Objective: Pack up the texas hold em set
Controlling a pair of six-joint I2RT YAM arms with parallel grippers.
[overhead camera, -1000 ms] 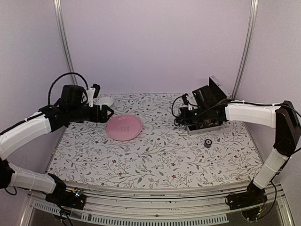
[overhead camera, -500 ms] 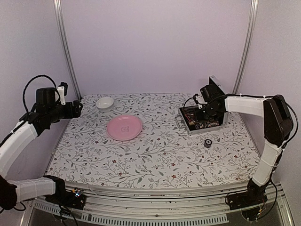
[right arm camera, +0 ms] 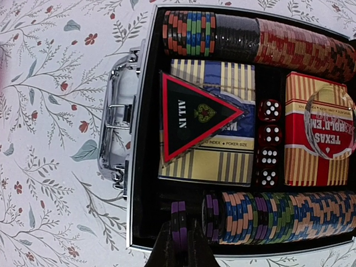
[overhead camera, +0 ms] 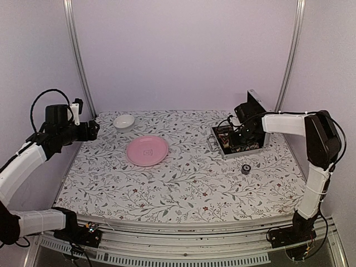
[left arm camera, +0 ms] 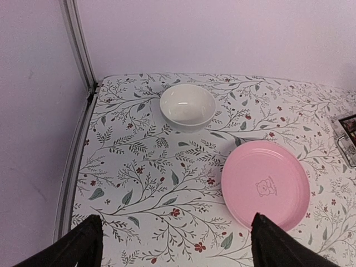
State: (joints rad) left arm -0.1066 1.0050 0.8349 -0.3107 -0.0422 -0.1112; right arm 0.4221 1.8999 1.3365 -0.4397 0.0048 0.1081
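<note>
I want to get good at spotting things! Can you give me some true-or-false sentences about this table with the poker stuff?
The pink plate has nothing on it. True.
The white bowl sits on the plate. False: it stands apart from it, on the table.
The case is closed. False: its lid stands open.
A small chip stack lies outside the case. True.
The left gripper holds the bowl. False: it is open and empty.
</note>
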